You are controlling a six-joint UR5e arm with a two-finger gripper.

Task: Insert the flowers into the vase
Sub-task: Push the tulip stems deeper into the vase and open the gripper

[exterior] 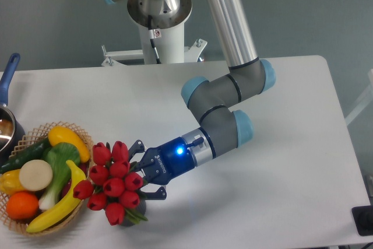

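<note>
The flowers (114, 183), a tight bunch of red tulip buds with green leaves showing at the lower right, sit at the front left of the table. The vase (141, 206) is almost wholly hidden under the bunch; only a dark grey sliver shows beside and below the buds. My gripper (144, 170) reaches in from the right, level with the bunch. Its two black fingers (137, 146) stand spread above and below the bunch's right side. The fingertips lie right against the buds, and I cannot tell if they touch them.
A woven wicker basket (17, 225) with fruit and vegetables stands just left of the flowers. A pot with a blue handle (8, 74) is at the left edge. The table's front edge runs close below the vase. A black object (362, 220) is at the far right.
</note>
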